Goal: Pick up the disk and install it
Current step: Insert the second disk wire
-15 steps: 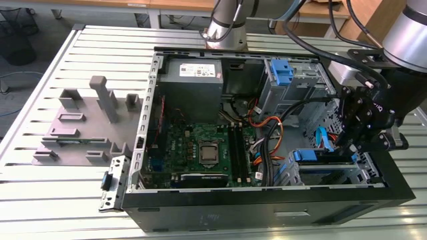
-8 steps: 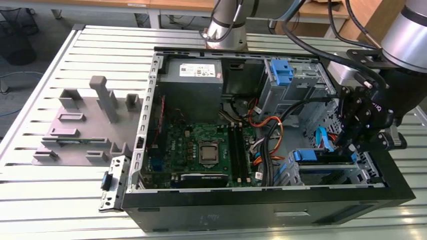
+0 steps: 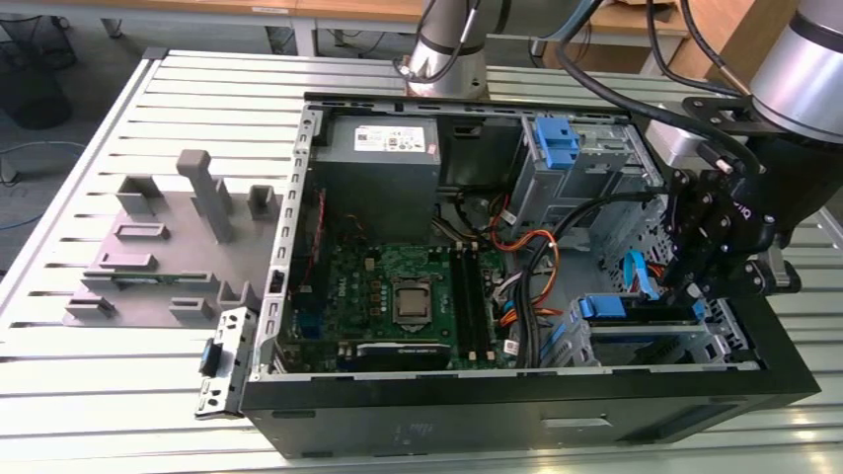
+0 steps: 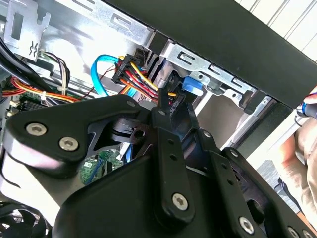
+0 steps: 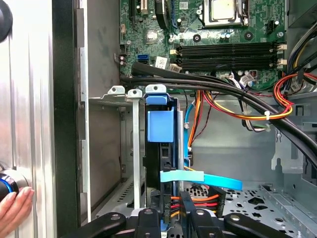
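Note:
The disk (image 3: 617, 306) stands on edge in the drive bay at the corner of the open computer case (image 3: 527, 400), on the exterior view's right. Its bright blue carrier (image 5: 161, 126) shows between the bay's metal rails in the first wrist view. A light blue ribbon cable (image 5: 198, 177) and red-and-yellow power wires (image 5: 198, 198) run across the disk's near end. My black gripper (image 3: 696, 288) hangs directly over that end, close to the cable plugs (image 4: 131, 69). In both wrist views the gripper (image 5: 171, 218) (image 4: 162, 96) sits just above the disk and the plugs.
A grey metal box (image 3: 382, 148) and a narrow blue latch (image 3: 560, 143) sit at the case's far side, with the green motherboard (image 3: 395, 296) in front of the box. Thick black cables (image 5: 223, 89) cross the bay. A grey fixture (image 3: 172, 247) stands on the slatted table. A person's hand (image 5: 12, 208) rests outside the case wall.

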